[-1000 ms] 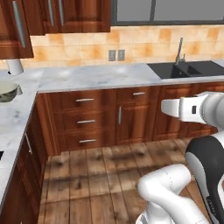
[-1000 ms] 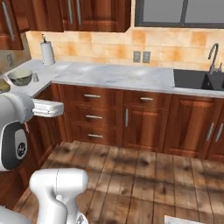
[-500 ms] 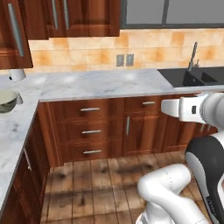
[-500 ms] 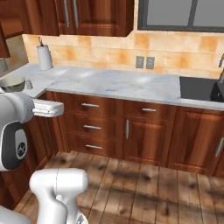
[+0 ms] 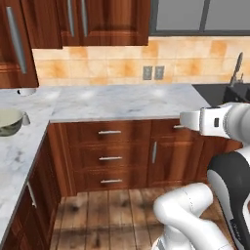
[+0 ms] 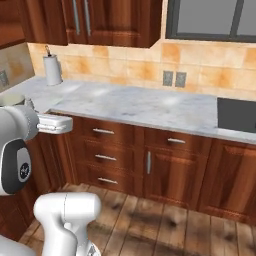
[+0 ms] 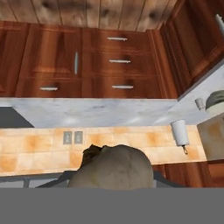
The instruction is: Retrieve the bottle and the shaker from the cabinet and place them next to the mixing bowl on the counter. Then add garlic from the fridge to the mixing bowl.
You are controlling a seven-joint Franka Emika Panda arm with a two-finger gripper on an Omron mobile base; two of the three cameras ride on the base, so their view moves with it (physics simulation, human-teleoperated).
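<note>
White grey-veined marble counter (image 5: 122,100) spans mid-frame of the left base view. Round green mixing bowl (image 5: 9,122) sits at far left edge; small pale shaker (image 5: 25,118) just beside it, so that step looks done. Bottle not discernible. Hand view, bottom centre: lumpy beige garlic bulb (image 7: 114,168) is pinched in the gripper (image 7: 113,181), jaws pressed on it. Remaining, by judgement: carry garlic to bowl.

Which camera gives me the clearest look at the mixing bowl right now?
Left base view: the mixing bowl sits on the counter at the left edge, cut off but side-on. Right base view catches just its rim; hand view shows a small part.
</note>
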